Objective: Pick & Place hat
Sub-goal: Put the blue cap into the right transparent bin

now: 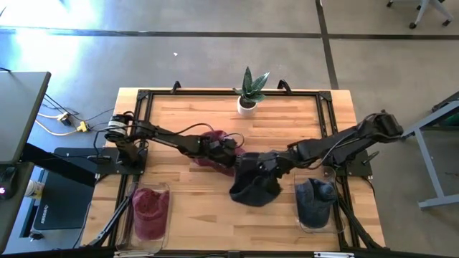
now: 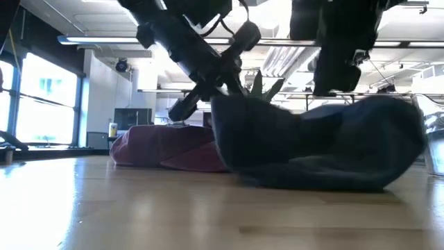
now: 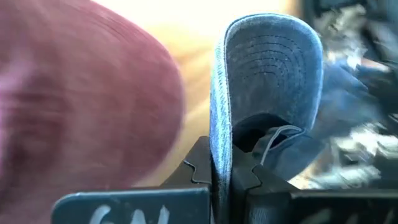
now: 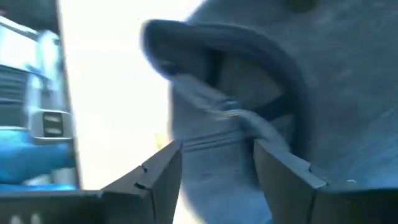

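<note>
Fingers of left gripper [image 3: 221,177] pinched tight on brim of blue hat [image 1: 254,185]; fingers of right gripper [image 4: 217,168] spread apart, cloth of the crown between them, not squeezed. Hat sat mid-table [image 1: 186,215], between the two arms, touching the wood, crown slumped toward the front edge, brim raised on edge toward the left arm. Long axis ran slantwise, from the brim at the back-left down to the crown at the front. Red hat [image 1: 214,147] lay just behind it, under the left arm.
</note>
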`<state>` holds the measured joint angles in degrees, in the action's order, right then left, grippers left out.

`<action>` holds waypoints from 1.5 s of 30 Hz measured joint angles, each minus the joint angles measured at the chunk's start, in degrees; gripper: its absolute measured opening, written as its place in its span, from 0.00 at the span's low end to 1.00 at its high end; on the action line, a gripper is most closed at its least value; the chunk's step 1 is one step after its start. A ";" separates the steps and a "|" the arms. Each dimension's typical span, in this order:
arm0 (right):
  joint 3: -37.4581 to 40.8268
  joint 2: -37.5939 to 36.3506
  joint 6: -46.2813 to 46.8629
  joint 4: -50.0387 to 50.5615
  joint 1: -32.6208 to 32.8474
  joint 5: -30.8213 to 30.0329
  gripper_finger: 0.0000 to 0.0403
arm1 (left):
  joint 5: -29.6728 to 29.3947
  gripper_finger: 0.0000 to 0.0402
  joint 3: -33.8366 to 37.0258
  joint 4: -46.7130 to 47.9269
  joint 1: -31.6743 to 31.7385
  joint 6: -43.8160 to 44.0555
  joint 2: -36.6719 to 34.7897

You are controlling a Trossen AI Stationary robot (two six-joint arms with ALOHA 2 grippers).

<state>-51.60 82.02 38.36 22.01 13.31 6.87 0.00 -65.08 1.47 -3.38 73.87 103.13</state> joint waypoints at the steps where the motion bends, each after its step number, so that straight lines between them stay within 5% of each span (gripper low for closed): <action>1: -0.02 -1.37 0.51 -0.01 -0.07 0.51 0.48 | -1.51 0.00 -0.50 1.56 0.00 0.04 0.00; 5: -0.02 -6.45 1.04 0.21 1.70 -1.01 0.49 | -4.58 0.03 -2.95 7.53 0.72 0.06 0.00; 8: -0.12 -8.21 2.05 0.37 3.47 -2.15 0.49 | -1.66 0.08 -3.51 9.48 1.99 -0.16 0.00; 19: -0.09 -4.73 5.10 5.56 5.24 -4.52 0.36 | 4.27 0.34 -5.35 17.51 6.91 -14.36 -6.16; 25: -0.09 -7.22 5.17 9.19 5.28 -5.00 0.35 | 10.44 0.29 -14.67 29.07 1.70 -31.12 -7.54; 29: -0.09 -11.61 5.23 14.70 5.28 -6.76 0.35 | 16.70 0.19 -22.02 28.68 -6.10 -37.67 -6.87; 35: -0.09 -22.83 9.41 27.15 5.37 -14.73 0.34 | 6.75 0.01 -25.01 23.12 -12.51 -31.05 2.28; 45: -0.09 -34.15 9.43 35.79 4.58 -19.63 0.34 | -6.60 0.00 -24.89 15.46 -13.07 -17.82 13.13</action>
<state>-51.68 47.88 47.79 57.79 17.89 -12.75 -6.60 -89.98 16.93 -16.45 56.05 116.26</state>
